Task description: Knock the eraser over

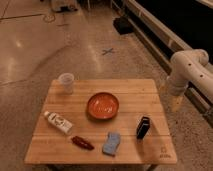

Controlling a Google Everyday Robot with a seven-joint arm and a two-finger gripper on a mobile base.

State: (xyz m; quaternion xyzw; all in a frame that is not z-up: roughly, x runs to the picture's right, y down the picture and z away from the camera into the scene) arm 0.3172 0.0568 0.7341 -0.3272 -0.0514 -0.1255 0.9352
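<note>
The wooden tabletop (pixel 135 90) spreads beneath the white arm (pixel 192 67) at its right, an orange bowl (pixel 103 105) sits at its centre, the gripper (pixel 175 102) hangs just off the right edge, open or closed I cannot tell, and the black eraser (pixel 143 127) stands upright front-right, beside the light-blue pad (pixel 111 143).

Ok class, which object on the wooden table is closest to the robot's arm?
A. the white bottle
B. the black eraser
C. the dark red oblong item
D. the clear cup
B: the eraser stands upright on the right part of the table, the side where the gripper hangs just beyond the table's edge. The other three sit on the left half.
</note>
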